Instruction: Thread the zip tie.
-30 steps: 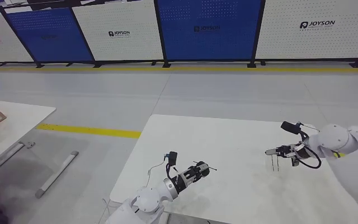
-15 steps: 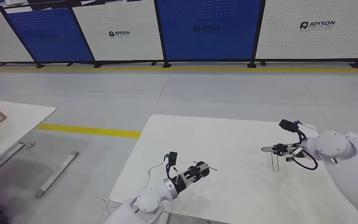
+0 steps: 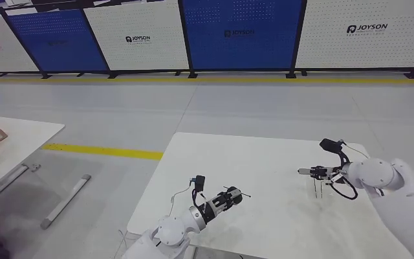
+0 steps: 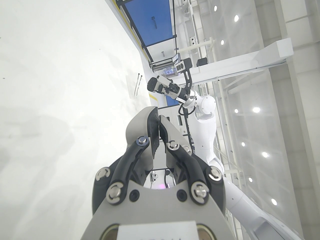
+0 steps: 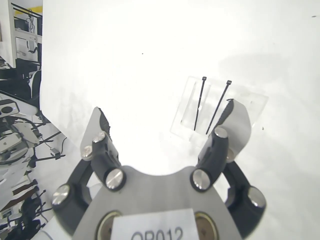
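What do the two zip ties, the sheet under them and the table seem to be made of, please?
Zip ties: probably black nylon-type plastic; they are thin straight strips with small square heads.
Sheet: clear plastic or acrylic, perhaps glass; it is see-through with faint edges.
Table: smooth white top that glares brightly under the light; it could be laminate or painted board, but the look leaves that open.

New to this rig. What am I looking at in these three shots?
A two-armed robot at a white table. One picture looks down from above the arms; the other two come from a camera on each wrist. The right tool is open and empty, close to two black zip ties lying side by side on a clear sheet. The left tool is shut; in the top view a thin dark strip crosses its tip, possibly another tie.
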